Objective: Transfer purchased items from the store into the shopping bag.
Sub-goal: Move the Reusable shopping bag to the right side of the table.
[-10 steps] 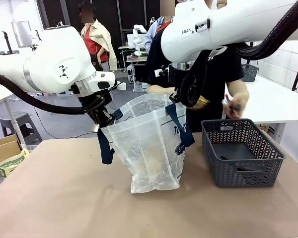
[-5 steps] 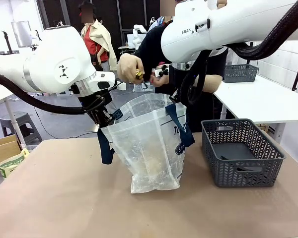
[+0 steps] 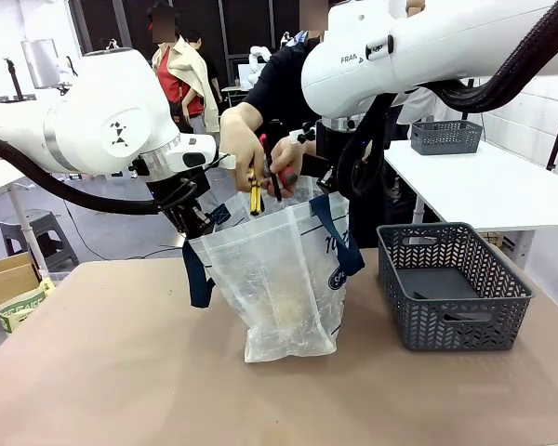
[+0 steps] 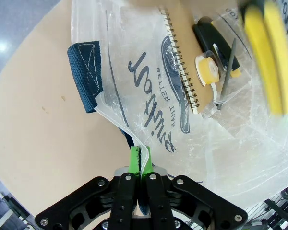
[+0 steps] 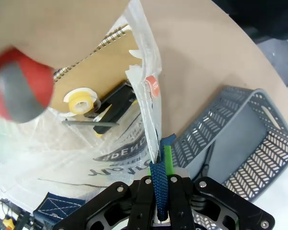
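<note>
Shopping bag (image 4: 149,96) rim (thin plastic) sits clamped between left gripper (image 4: 139,155) pads.

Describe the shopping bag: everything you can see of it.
The shopping bag is a translucent whitish plastic tote with navy strap handles, navy script lettering and an oval logo. It stands upright on the table, left of the grey basket, mouth open. The left gripper and right gripper are each shut on its rim at opposite sides. Inside lie a spiral notebook, a yellow tape roll and a black item.
</note>
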Motion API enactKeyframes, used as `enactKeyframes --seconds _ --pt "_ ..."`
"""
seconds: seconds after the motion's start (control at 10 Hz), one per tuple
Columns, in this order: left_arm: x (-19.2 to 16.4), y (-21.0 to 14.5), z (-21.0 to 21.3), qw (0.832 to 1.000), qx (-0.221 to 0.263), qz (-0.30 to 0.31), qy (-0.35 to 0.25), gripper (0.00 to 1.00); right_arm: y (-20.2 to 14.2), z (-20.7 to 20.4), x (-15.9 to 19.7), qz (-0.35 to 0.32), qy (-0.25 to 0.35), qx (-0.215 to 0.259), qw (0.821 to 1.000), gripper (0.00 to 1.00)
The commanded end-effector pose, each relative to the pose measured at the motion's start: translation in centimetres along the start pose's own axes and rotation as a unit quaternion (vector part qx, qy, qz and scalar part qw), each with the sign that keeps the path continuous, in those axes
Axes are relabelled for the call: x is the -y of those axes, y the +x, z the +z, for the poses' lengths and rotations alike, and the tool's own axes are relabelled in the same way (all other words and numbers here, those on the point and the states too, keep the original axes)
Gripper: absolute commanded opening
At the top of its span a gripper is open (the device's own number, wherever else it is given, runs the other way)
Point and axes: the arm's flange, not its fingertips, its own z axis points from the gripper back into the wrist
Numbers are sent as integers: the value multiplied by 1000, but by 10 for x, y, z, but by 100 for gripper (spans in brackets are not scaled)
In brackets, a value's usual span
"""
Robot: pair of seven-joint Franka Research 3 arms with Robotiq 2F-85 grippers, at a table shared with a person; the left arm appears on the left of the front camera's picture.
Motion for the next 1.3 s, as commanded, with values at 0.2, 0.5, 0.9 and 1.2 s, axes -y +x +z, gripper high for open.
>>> enactKeyframes --seconds 0.2,0.5,0.9,1.2 --pt "-2 -1 2 1000 1 1 2 0 0 2 1 -1 -1 3 1000 0" --pt "-2 -1 2 1000 1 1 2 0 0 2 1 -1 -1 3 1000 0" --pt "-2 -1 2 1000 1 1 2 0 0 2 1 -1 -1 3 1000 0" --pt "-2 -1 2 1000 1 1 2 0 0 2 1 -1 -1 3 1000 0"
